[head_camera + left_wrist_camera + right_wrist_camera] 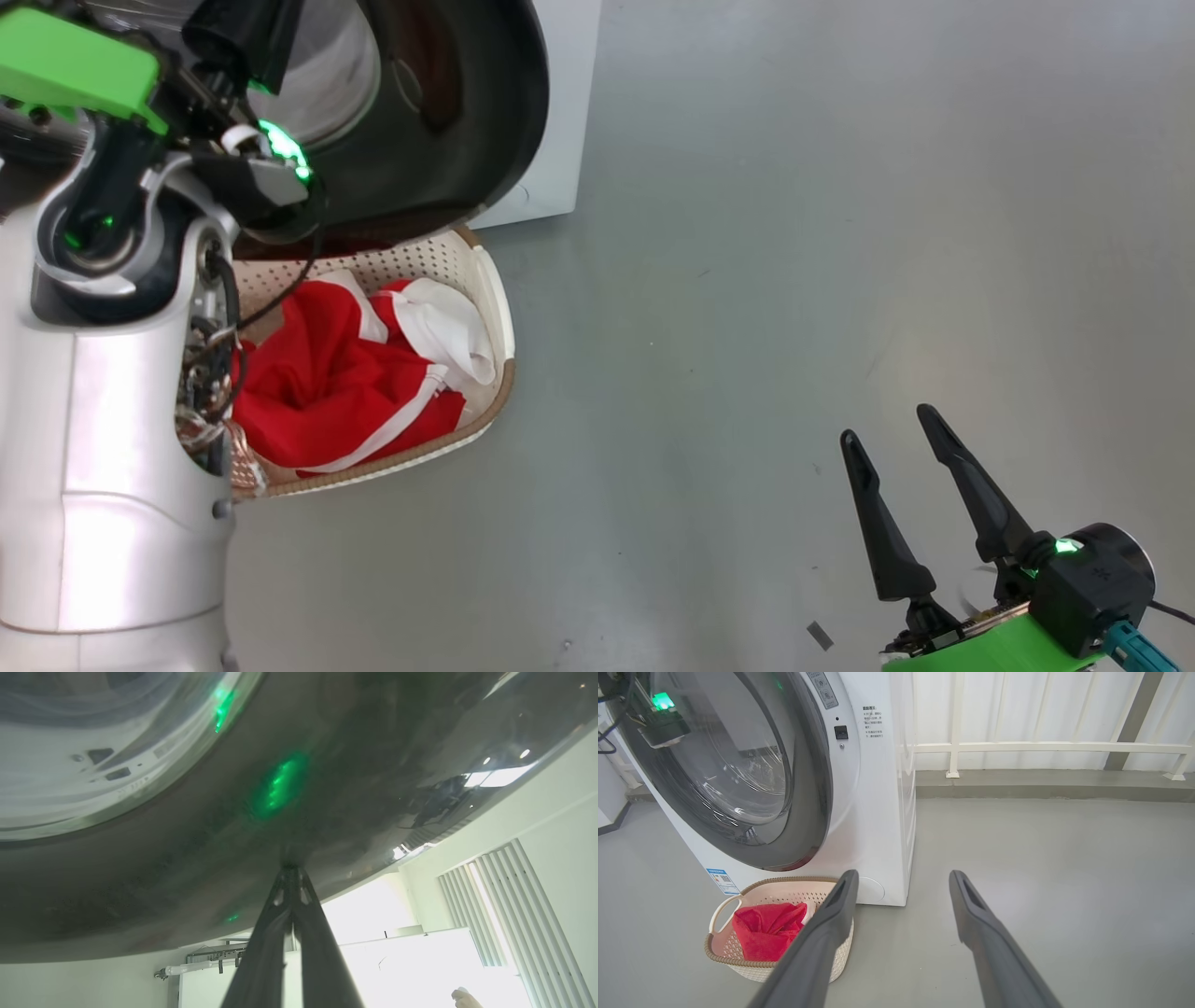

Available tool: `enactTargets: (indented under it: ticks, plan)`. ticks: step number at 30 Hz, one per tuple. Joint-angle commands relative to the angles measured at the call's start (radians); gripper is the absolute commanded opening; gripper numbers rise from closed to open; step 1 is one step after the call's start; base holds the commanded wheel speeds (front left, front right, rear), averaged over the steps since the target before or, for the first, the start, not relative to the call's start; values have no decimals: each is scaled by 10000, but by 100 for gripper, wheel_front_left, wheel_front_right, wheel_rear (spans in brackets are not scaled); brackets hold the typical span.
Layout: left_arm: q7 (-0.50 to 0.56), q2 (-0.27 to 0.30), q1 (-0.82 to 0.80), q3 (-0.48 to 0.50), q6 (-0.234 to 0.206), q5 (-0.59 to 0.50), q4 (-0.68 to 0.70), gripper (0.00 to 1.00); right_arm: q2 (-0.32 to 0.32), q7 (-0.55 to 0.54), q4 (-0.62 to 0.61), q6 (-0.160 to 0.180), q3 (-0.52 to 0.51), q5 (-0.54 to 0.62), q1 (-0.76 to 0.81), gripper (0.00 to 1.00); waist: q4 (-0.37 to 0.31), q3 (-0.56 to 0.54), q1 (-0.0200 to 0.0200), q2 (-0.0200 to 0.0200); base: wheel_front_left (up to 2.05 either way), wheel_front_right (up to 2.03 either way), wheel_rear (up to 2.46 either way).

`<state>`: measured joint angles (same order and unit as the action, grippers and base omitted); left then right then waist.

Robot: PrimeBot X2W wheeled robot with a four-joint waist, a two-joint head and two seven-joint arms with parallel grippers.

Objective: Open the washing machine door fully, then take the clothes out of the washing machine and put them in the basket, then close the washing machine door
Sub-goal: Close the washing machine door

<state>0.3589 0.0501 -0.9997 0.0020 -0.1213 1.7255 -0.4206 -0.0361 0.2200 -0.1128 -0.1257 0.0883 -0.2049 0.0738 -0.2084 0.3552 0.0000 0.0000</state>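
Observation:
The washing machine door [810, 812] has a glossy black rim and a glass bowl, and it stands at a slant against the white washing machine [878, 812]. My left gripper [290, 870] is shut, with its tips touching the door's black rim [187, 868]. In the head view the door [467, 121] hangs over the basket [495, 308], and my left arm covers the basket's left part. The red and white clothes [327, 392] lie in the basket [784, 879] on the floor at the foot of the machine. My right gripper [885, 422] is open and holds nothing, far to the basket's right. Its fingers [831, 914] point at the machine's lower corner.
Grey floor spreads to the right of the machine. A white railing [1045, 746] on a low step runs along the back wall. A small grey scrap [820, 636] lies on the floor near my right gripper.

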Motion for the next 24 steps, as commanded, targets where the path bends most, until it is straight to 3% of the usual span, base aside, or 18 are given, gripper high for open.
enactTargets:
  ticks: [1,24]
  plan:
    - [-40,397,-358,239,142,-102,161,0,-141,98,-200,-50,285,-127,-259,100,-73,59,0,0,0,0,0]
    - [-62,658,-1231,452,457,-248,-495,0,-141,143,-137,-50,414,-47,-395,100,-509,498,0,0,0,0,0]
